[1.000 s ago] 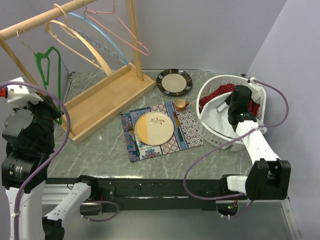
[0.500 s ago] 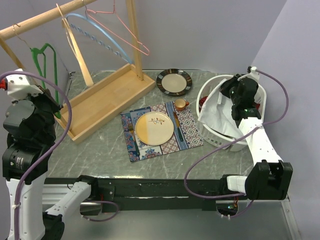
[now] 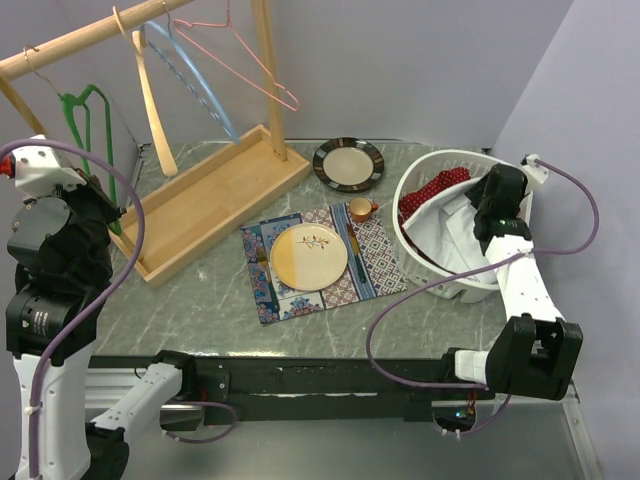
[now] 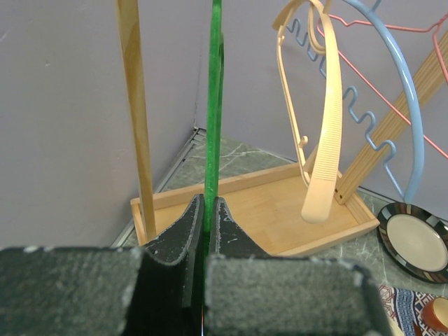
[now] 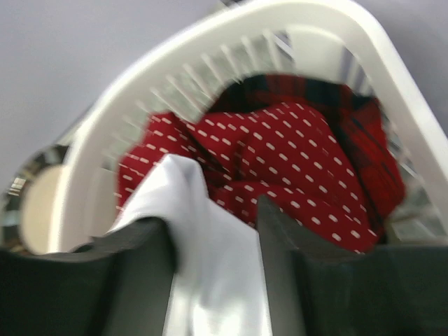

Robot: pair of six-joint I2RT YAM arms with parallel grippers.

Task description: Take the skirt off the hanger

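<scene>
The white cloth skirt [image 3: 443,238] is off the hanger and lies crumpled in the white slatted plastic laundry basket [image 3: 420,176] at the table's right side. It rests on a red cloth with white dashes [image 3: 430,190] and stays inside the basket's near-left rim. In the right wrist view a fold of it [image 5: 210,266] rises between the parted fingers of the right gripper [image 5: 213,213].

The thin green plastic hanger [image 3: 88,130] is bare and hangs upright at the far left, just below the wooden rail [image 3: 70,42]. The left gripper [image 4: 206,203] pinches its lower part, which is seen edge-on [image 4: 213,119].
</scene>
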